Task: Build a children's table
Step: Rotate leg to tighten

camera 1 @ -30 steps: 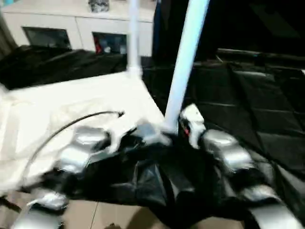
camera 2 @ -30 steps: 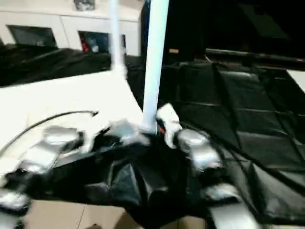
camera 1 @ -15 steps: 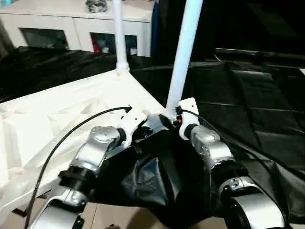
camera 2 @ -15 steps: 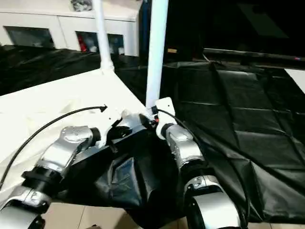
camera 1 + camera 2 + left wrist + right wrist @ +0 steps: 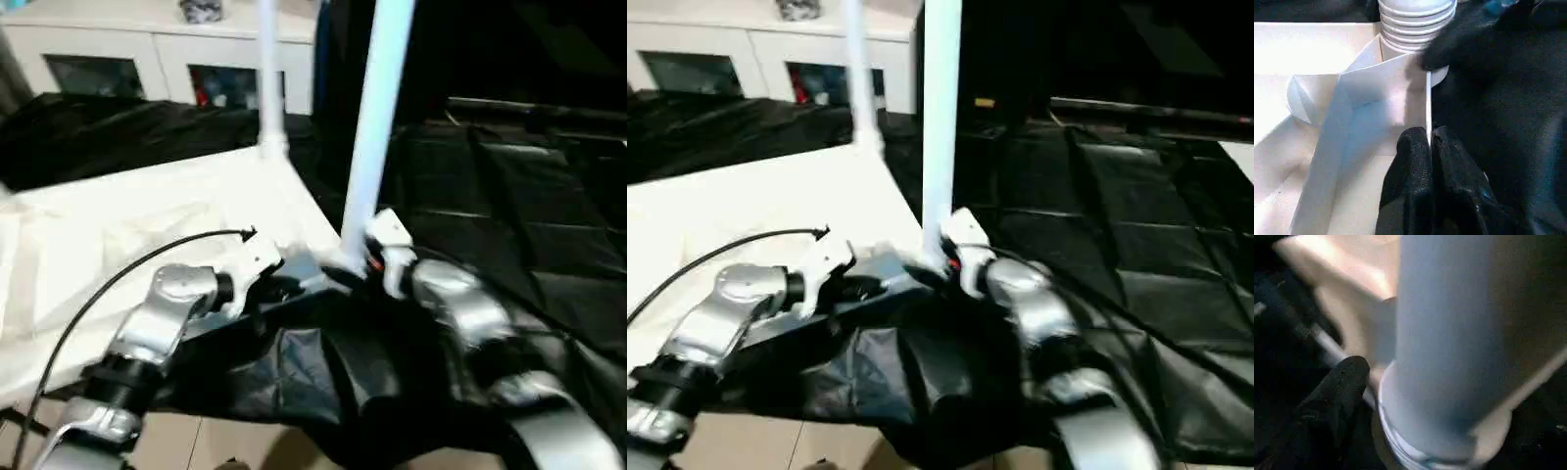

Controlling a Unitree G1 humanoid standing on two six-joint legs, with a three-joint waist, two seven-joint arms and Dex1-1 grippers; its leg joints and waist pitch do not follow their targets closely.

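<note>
Leg: as we see it, the near leg [image 5: 375,117] stands upright in the tabletop's [image 5: 147,225] near corner socket, at 12 o'clock from the right pincer [image 5: 364,264], long axis vertical.
Right pincer: spread wide around the leg's foot, gripping nothing; nearer arm.
Left pincer [image 5: 1429,142]: clenched on the rim, 9 o'clock of the socket.

**Black sheet carries the upturned tabletop**

A crinkled black sheet [image 5: 509,225] covers the supporting surface across the right and upper left of the head views. The white tabletop [image 5: 147,225] lies directly on it at left, underside up. Along the bottom edge, beige tiled floor [image 5: 225,441] shows beneath the sheet's hanging edge.
</note>
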